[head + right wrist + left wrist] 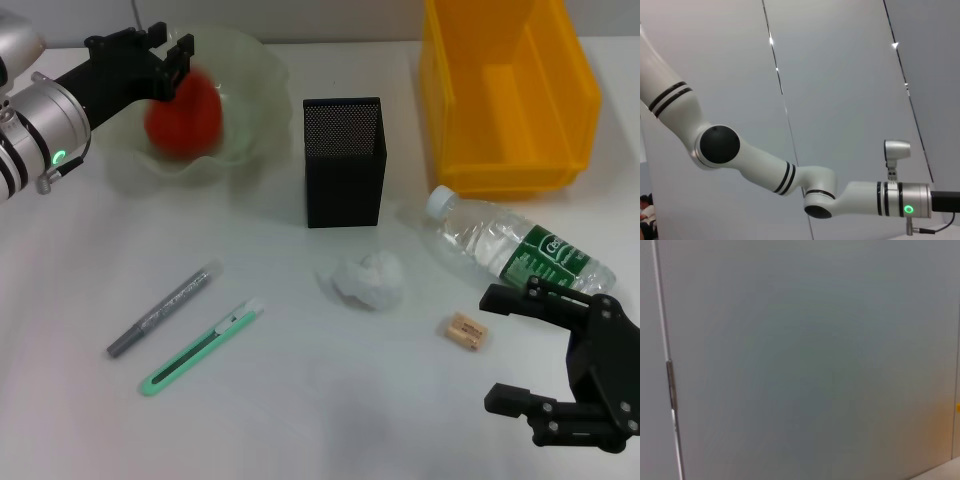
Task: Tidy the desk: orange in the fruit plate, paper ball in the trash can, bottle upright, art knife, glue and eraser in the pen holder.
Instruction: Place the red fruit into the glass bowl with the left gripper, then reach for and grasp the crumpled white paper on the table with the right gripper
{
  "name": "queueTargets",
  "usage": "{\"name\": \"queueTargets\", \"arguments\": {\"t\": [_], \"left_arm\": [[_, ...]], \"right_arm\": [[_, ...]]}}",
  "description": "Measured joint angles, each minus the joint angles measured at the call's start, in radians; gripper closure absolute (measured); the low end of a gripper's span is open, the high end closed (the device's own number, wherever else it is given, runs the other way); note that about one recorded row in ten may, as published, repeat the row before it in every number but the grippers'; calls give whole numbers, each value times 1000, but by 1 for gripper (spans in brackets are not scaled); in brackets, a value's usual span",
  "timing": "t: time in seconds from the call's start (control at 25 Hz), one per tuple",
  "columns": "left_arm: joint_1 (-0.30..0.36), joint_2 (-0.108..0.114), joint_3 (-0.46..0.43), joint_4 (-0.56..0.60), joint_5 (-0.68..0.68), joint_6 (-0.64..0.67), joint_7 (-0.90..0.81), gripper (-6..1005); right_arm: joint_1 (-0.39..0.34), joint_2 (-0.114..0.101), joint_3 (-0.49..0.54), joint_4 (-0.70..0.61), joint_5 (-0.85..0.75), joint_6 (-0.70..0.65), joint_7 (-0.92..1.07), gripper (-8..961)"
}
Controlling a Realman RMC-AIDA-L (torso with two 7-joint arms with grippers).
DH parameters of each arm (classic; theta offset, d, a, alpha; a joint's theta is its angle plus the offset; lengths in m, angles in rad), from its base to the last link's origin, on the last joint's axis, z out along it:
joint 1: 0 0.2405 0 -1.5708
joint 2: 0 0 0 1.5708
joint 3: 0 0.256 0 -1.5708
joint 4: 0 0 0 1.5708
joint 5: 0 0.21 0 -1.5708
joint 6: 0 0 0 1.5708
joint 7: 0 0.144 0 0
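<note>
The left end effector (172, 62) is above the round orange (184, 117) in the translucent green wavy fruit plate (255, 90) at the desk's far left corner. It has now released. The right end effector (545, 350) rests released near the front right corner.

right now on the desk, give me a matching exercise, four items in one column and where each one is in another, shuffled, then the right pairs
Items
1. orange
2. bottle
3. eraser
4. art knife

Places
A. lying on its side in front of the yellow bin
B. in the fruit plate, at the left gripper
C. beside the grey glue pen, left of the paper ball
D. on the table, just beyond the right gripper

Pairs: 1-B, 2-A, 3-D, 4-C
</note>
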Motion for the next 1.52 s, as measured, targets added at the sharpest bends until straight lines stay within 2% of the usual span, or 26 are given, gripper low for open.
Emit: {"name": "queueTargets", "arguments": {"t": [0.28, 0.36, 0.44, 0.48, 0.52, 0.6, 0.68, 0.72, 0.76, 0.84, 0.88, 0.92, 0.96, 1.04, 1.08, 1.12, 1.2, 1.28, 1.52], "left_arm": [[4, 0, 14, 0, -2, 18, -3, 472], [6, 1, 16, 0, -2, 36, -7, 438], [17, 5, 42, 5, 2, 120, -26, 404], [32, 8, 79, 23, 4, 211, -54, 387], [32, 8, 79, 23, 4, 211, -54, 370], [57, 10, 118, 59, 4, 312, -98, 336], [103, 13, 162, 118, 5, 473, -160, 302], [103, 13, 162, 118, 5, 473, -160, 300], [139, 16, 183, 148, 8, 595, -179, 299], [154, 17, 187, 157, 10, 637, -178, 295], [196, 21, 192, 190, 39, 743, -172, 296], [196, 21, 192, 190, 39, 743, -172, 297], [240, 26, 192, 247, 100, 795, -182, 298], [254, 29, 193, 271, 139, 806, -198, 299], [276, 34, 193, 306, 219, 818, -246, 300], [276, 34, 193, 306, 219, 818, -246, 300], [279, 35, 188, 311, 302, 821, -295, 301], [275, 31, 188, 302, 360, 822, -318, 302], [271, 14, 186, 299, 412, 810, -320, 301]], "right_arm": [[0, 1, 0, 3, 0, -8, 0, 120], [-1, 1, 1, 6, 0, -8, 0, 120], [-1, 1, 2, 7, 0, -8, 0, 120], [-1, 0, 3, 8, 0, -9, 0, 120], [-1, 0, 3, 8, 0, -9, 0, 119], [-1, 0, 6, 8, 0, -9, 0, 119], [-4, -3, 14, 8, 0, -14, 5, 119], [-4, -3, 14, 8, 0, -14, 5, 119], [-9, -5, 29, 7, 0, -24, 7, 119], [-13, -8, 43, 4, 0, -40, 8, 119], [-14, -10, 49, 3, 0, -50, 11, 119], [-14, -10, 49, 3, 0, -50, 11, 120], [-16, -17, 59, 1, 0, -61, 22, 120], [-16, -20, 64, 0, -1, -63, 29, 120], [-16, -28, 73, -1, -3, -63, 41, 120], [-16, -28, 73, -1, -3, -63, 41, 120], [-16, -33, 76, -3, -2, -61, 46, 120], [-16, -37, 76, -17, -1, -59, 57, 120], [-13, -37, 78, -41, 1, -56, 75, 119]]}}
